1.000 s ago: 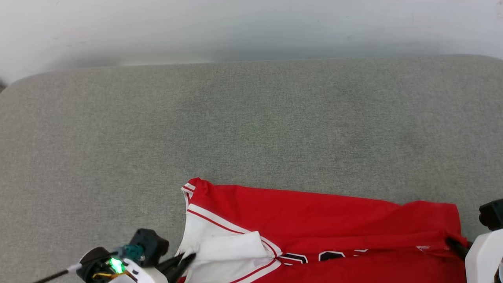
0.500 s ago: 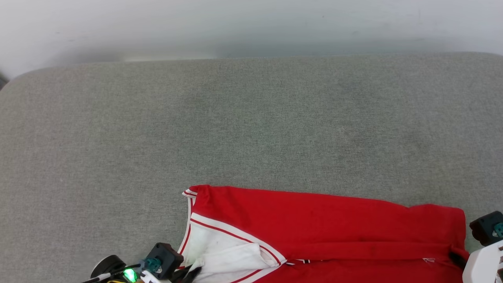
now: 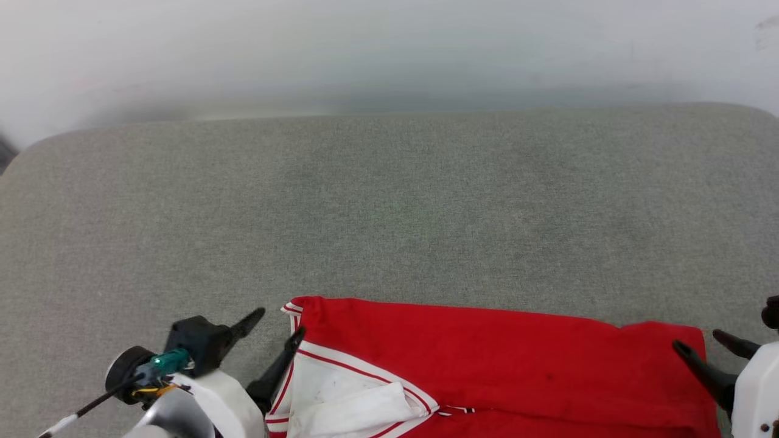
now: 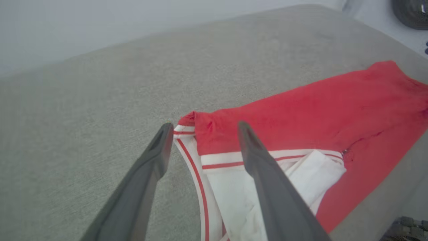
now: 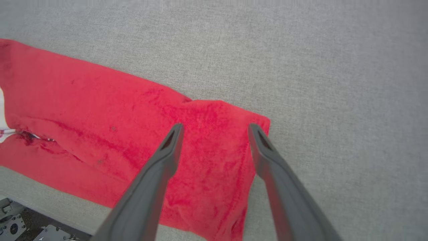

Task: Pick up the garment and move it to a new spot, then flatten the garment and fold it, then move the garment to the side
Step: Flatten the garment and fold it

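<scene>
The garment (image 3: 487, 347) is a red jersey with white, red-striped trim. It lies folded in a long band along the near edge of the grey padded surface (image 3: 389, 201). My left gripper (image 3: 280, 322) is open above the band's left corner, one finger over the surface and one over the striped trim. In the left wrist view that gripper (image 4: 204, 125) straddles the striped corner of the garment (image 4: 317, 103) and holds nothing. My right gripper (image 3: 697, 339) is open over the right end. In the right wrist view it (image 5: 216, 126) hovers above the red cloth (image 5: 83, 100), empty.
A pale wall (image 3: 389, 55) rises behind the grey surface. Bare grey padding stretches behind and to both sides of the shirt. The near edge of the surface (image 5: 43, 201) runs just below the garment, with dark metal parts (image 5: 20, 227) beneath it.
Both grippers were shut on the garment's near corners; both have opened and let go. The cloth has settled flat, and the fingers have lifted clear of it.
</scene>
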Controlling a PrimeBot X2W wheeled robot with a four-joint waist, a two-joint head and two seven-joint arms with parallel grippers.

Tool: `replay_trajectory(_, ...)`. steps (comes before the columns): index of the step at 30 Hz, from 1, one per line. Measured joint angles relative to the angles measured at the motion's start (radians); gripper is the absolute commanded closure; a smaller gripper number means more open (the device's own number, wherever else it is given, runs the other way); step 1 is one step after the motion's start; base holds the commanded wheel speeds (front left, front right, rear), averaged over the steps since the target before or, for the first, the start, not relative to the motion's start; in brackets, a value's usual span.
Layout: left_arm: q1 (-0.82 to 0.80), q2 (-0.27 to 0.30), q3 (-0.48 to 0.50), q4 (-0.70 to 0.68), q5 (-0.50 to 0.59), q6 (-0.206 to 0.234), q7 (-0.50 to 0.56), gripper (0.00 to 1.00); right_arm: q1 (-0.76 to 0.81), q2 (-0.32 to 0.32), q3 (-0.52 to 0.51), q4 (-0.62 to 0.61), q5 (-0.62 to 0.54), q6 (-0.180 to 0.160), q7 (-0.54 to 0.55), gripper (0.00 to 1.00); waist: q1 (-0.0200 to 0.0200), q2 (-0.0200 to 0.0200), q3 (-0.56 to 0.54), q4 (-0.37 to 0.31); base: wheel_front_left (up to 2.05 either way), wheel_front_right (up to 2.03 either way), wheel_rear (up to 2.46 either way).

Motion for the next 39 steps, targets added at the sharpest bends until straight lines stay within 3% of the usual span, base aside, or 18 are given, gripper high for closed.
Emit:
replay_trajectory(1, 0.012, -0.007, 0.042, -0.019, -0.018, 0.032, -0.049, 0.0, 0.014, 0.014, -0.039, -0.022, 0.003, 0.0, 0.017, 0.0, 0.0, 0.0, -0.011, 0.0, 0.0, 0.0, 0.0)
replay_trajectory(9, 0.12, -0.083, 0.231, -0.073, -0.092, 0.147, -0.262, 0.0, 0.062, 0.149, -0.231, -0.059, -0.028, 0.0, 0.071, 0.0, 0.0, 0.0, -0.024, 0.008, 0.0, 0.0, 0.0)
replay_trajectory(14, 0.177, -0.164, 0.373, -0.117, 0.014, 0.17, -0.278, 0.0, 0.081, 0.268, -0.336, -0.035, -0.057, 0.0, 0.096, 0.0, 0.0, 0.0, -0.008, 0.022, 0.0, 0.0, 0.0)
replay_trajectory(16, 0.186, -0.187, 0.408, -0.131, 0.047, 0.166, -0.278, 0.0, 0.082, 0.287, -0.351, -0.027, -0.065, 0.0, 0.1, 0.0, 0.0, 0.0, -0.005, 0.025, 0.0, 0.0, 0.0)
replay_trajectory(19, 0.226, -0.255, 0.484, -0.154, 0.143, 0.129, -0.279, 0.0, 0.088, 0.331, -0.399, 0.007, -0.09, 0.0, 0.102, 0.0, 0.0, 0.0, 0.006, 0.037, 0.0, 0.0, 0.0)
replay_trajectory(24, 0.265, -0.317, 0.542, -0.137, 0.303, 0.063, -0.279, 0.0, 0.095, 0.38, -0.445, 0.084, -0.12, 0.0, 0.092, 0.0, 0.0, 0.0, 0.024, 0.055, 0.0, 0.0, 0.0)
replay_trajectory(31, 0.277, -0.409, 0.585, -0.089, 0.379, -0.032, -0.28, 0.0, 0.091, 0.397, -0.442, 0.175, -0.133, 0.0, 0.069, 0.0, 0.0, 0.0, 0.045, 0.076, 0.0, 0.0, 0.0)
replay_trajectory(39, 0.269, -0.471, 0.619, -0.038, 0.443, -0.111, -0.28, 0.0, 0.079, 0.384, -0.374, 0.215, -0.078, -0.008, 0.048, 0.0, 0.0, 0.0, 0.062, 0.089, 0.0, 0.0, 0.0)
